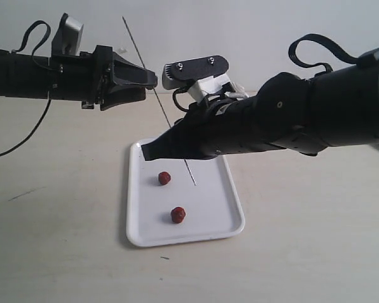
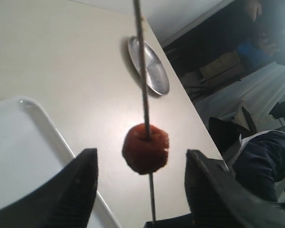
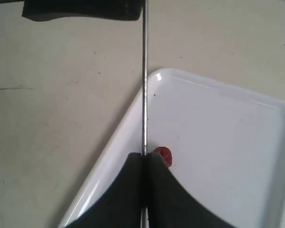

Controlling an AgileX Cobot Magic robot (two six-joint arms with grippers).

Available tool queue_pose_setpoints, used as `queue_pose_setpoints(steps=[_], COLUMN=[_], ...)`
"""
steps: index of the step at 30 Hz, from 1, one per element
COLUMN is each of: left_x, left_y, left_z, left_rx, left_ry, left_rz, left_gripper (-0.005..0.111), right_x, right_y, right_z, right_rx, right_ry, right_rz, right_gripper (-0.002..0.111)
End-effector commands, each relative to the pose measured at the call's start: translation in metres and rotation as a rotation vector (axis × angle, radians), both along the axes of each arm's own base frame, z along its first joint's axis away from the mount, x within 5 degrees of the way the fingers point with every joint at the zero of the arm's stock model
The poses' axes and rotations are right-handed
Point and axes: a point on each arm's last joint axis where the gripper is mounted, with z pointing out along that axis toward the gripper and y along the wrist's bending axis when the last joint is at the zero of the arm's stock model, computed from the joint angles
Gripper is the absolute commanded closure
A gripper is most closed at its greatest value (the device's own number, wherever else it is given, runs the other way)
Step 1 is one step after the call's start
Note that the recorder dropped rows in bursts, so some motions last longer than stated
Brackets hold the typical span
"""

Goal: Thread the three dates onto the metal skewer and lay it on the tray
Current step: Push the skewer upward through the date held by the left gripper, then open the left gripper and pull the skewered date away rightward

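Pinching skewer (image 3: 144, 71), right hand (image 3: 142, 157) is pressed together; left hand (image 1: 145, 85) spread around threaded date (image 2: 146, 154); two dates (image 1: 165, 178) (image 1: 178, 215) on tray (image 1: 139, 233).

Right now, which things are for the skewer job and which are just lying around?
For the job: metal skewer, date on the skewer, first loose date, second loose date, white tray, right hand gripping the skewer.
Just lying about: round silver dish.

place: lab-like room | cues: bare table (image 1: 63, 252), plain wall (image 1: 252, 25), curtain (image 2: 256, 90)
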Motion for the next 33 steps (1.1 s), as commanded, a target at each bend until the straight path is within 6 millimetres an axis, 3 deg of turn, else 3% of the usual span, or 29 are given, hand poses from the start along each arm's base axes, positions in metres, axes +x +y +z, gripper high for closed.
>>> queue_pose_setpoints(steps=[1, 9, 18, 27, 33], left_x=[0.005, 0.004, -0.001, -0.011, -0.016], left_y=[0.013, 0.026, 0.025, 0.026, 0.025], left_z=[0.0, 0.001, 0.0, -0.015, -0.024], left_rx=[-0.003, -0.017, 0.015, 0.074, 0.118], left_ry=[-0.003, -0.003, -0.059, -0.125, -0.185], left_rz=[0.036, 0.007, -0.064, -0.118, -0.142], left_gripper=[0.052, 0.052, 0.052, 0.052, 0.052], right_x=[0.0, -0.002, 0.003, -0.03, -0.053], right_y=[0.0, -0.004, -0.037, -0.053, -0.063], right_z=[0.016, 0.02, 0.016, 0.036, 0.033], right_rx=[0.007, -0.014, -0.023, -0.03, -0.02], right_ry=[-0.061, -0.06, 0.018, -0.036, -0.002], right_rz=[0.01, 0.042, -0.014, 0.009, 0.003], right_gripper=[0.108, 0.108, 0.108, 0.108, 0.108])
